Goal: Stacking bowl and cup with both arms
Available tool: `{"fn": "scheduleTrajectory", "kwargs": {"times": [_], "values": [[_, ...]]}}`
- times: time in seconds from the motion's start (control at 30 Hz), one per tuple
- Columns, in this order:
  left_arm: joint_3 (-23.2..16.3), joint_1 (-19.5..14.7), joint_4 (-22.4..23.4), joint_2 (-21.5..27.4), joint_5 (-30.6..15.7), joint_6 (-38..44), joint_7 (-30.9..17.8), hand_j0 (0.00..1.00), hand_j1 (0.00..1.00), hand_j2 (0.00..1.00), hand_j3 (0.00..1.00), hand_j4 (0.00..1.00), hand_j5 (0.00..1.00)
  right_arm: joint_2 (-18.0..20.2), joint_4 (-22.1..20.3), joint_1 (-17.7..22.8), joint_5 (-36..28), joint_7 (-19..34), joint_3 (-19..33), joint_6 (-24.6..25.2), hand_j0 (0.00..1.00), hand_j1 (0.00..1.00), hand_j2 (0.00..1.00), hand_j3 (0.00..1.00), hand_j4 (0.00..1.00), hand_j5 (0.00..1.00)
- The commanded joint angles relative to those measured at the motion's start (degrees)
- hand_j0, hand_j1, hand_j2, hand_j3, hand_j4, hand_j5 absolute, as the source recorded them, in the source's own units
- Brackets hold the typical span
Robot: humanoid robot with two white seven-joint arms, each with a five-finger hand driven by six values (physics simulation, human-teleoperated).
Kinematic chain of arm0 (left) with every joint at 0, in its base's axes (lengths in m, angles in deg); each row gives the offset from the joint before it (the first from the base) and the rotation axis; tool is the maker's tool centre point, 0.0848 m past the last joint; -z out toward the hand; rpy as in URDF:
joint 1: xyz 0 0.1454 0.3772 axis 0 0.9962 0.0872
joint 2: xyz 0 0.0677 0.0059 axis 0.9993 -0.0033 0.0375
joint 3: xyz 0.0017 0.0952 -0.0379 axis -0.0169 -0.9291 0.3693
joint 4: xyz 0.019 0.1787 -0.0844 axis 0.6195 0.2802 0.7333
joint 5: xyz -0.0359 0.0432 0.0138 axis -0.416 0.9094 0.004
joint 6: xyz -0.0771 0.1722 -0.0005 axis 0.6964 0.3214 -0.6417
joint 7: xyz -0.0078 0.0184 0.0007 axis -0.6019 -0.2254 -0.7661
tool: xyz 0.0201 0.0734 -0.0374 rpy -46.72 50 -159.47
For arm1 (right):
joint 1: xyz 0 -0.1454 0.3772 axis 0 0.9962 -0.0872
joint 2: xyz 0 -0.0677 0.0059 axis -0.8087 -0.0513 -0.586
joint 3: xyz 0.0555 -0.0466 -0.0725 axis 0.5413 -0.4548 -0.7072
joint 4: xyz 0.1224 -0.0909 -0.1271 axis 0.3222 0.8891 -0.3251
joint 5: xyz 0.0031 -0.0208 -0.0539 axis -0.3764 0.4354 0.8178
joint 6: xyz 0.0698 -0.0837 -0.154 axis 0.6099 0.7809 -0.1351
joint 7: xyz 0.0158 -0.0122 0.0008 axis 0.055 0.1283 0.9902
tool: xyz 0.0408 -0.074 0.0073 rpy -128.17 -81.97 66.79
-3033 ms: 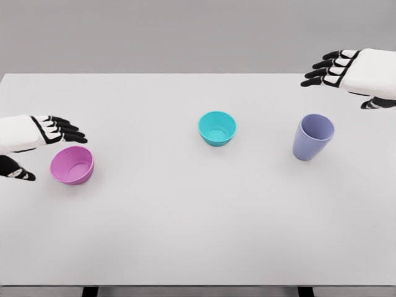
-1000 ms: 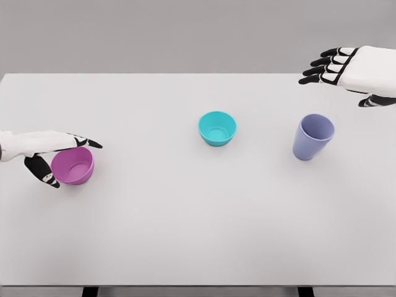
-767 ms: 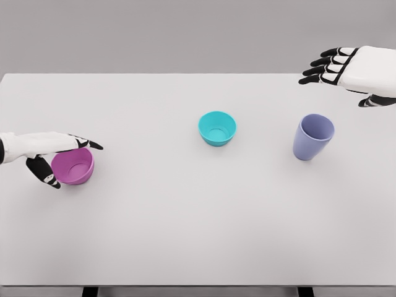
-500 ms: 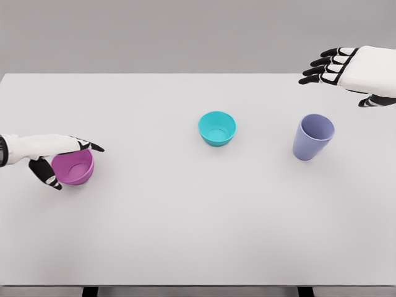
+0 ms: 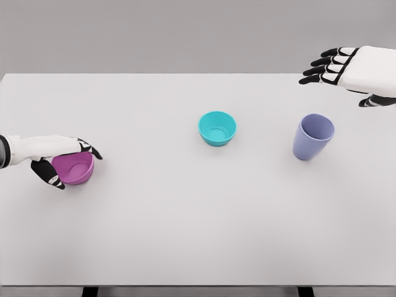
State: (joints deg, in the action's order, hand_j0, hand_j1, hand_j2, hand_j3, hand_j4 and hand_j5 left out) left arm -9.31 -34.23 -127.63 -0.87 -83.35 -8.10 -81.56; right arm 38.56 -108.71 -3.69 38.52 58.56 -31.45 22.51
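Plain grey wall fills the background behind a broad white counter (image 5: 185, 235), which spans nearly the whole head view.

Over the counter's far right corner hovers the right hand (image 5: 354, 71), its white back turned upward, its black fingers (image 5: 320, 63) spread and released, holding nothing. It hangs well apart from everything on the counter, nearest to the cup below it.

At the counter's left edge the left hand (image 5: 48, 153) reaches in low from the side. Its fingers (image 5: 86, 150) lie along the far side of the pink bowl (image 5: 74, 169) and its thumb curls down around the near left side, so the hand is grasping that bowl by the rim. The pink bowl sits on the counter near the left edge, about midway between the far and near edges, its opening facing up and slightly tilted toward the viewer.

A lavender cup (image 5: 312, 137) stands on the right part of the counter, mouth up, leaning slightly, untouched.

A teal bowl (image 5: 217, 128) sits upright near the middle of the counter, a little toward the far edge, between the pink bowl and the cup and well apart from both.
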Motion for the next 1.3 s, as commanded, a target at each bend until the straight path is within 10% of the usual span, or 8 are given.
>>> {"fn": "scheduleTrajectory", "kwargs": {"times": [0.0, 1.27], "values": [[0.05, -0.09, 0.0, 0.06, -0.13, 0.04, 0.02, 0.73, 0.73, 0.73, 0.73, 0.73, 0.73, 0.01, 0.23, 0.0, -0.21, -0.03, 0.02, 0.16, 1.0, 1.0, 1.0, 1.0, 1.0, 1.0], [0.31, -8.0, -2.55, -7.33, 0.05, -0.31, 0.02, 0.69, 0.69, 0.69, 0.69, 0.69, 0.69, 0.1, 0.23, 0.0, -0.21, -0.03, 0.02, 0.16, 1.0, 1.0, 1.0, 1.0, 1.0, 1.0]]}}
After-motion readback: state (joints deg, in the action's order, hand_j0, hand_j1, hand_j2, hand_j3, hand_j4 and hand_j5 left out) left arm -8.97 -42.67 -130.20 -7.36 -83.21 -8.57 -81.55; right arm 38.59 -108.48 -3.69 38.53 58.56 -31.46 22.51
